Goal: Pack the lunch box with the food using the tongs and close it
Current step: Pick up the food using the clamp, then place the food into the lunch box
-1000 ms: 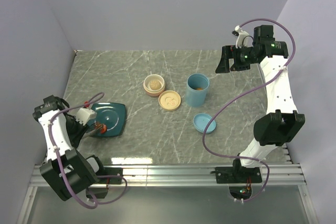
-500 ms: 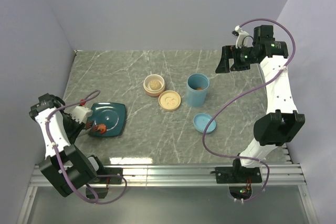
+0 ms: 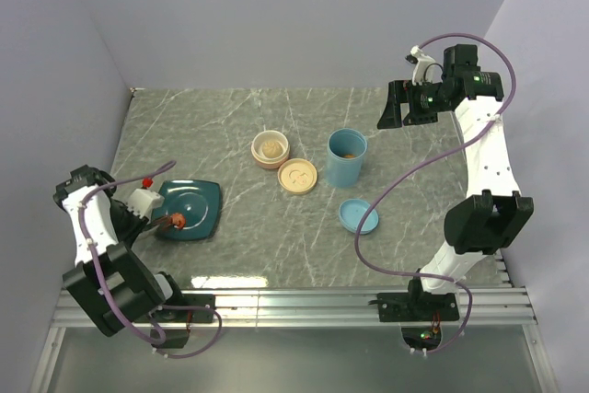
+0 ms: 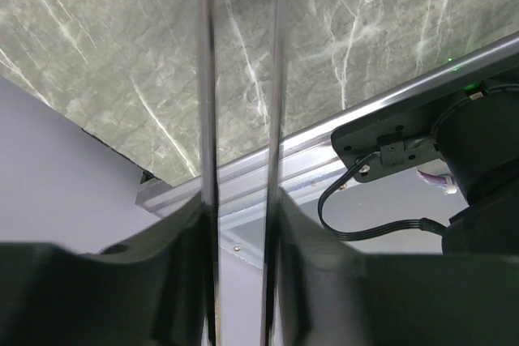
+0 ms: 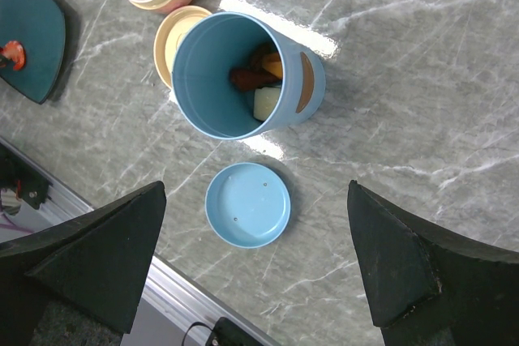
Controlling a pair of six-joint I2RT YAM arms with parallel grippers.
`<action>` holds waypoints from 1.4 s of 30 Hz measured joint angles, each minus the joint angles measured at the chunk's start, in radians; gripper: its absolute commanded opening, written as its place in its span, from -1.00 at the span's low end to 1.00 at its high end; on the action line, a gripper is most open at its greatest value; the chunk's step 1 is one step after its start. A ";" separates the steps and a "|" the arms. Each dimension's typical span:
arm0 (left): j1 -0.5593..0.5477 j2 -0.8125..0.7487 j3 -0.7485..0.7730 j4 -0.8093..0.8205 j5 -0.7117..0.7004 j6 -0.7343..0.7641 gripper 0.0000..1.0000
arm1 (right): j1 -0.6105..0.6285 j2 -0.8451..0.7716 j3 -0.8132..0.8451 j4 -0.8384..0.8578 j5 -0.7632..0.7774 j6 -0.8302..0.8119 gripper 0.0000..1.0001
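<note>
We risk dropping the red-orange shrimp piece (image 3: 177, 221) on the carry. Only the thin tips of the tongs (image 4: 208, 119) meet it on the teal plate (image 3: 198, 200), lower left, well apart from the blue lunch box (image 3: 346, 158) at centre. Our left gripper (image 3: 156, 218) clamps the tongs, arm folded low. Our right gripper (image 3: 398, 109) hangs with its jaws wide apart, upper right.

One grey marbled tabletop (image 3: 276, 255) carries one dark teal square plate (image 3: 195, 198), one red-orange shrimp-like piece (image 3: 178, 221), one tall light-blue cylindrical cup (image 3: 346, 172), one light-blue round lid (image 3: 358, 216), one pink round bowl (image 3: 256, 151) and one cream round lid (image 3: 298, 175). There is one pair of slim silvery metal tongs (image 4: 209, 103). At least three food bites (image 5: 259, 79) show inside the cup; their exact number cannot be told
</note>
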 measured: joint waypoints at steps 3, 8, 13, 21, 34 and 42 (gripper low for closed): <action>0.000 0.010 0.000 0.004 0.000 0.000 -0.41 | 0.000 0.000 0.000 0.000 0.000 0.000 0.99; 0.000 0.015 0.003 -0.002 0.006 0.002 -0.61 | 0.000 0.000 0.000 0.000 0.000 0.000 0.99; 0.000 0.019 0.047 -0.033 0.039 0.006 -0.76 | 0.000 0.000 0.000 0.000 0.000 0.000 0.99; -0.001 0.021 0.111 -0.048 0.100 0.005 -0.84 | 0.000 0.000 0.000 -0.003 0.000 0.000 0.99; -0.375 0.156 0.415 -0.055 0.274 -0.227 -0.85 | 0.000 0.014 0.002 -0.006 0.000 0.001 0.99; -0.675 0.396 0.742 0.009 0.359 -0.456 -0.85 | -0.007 0.032 0.069 -0.012 0.018 0.005 0.99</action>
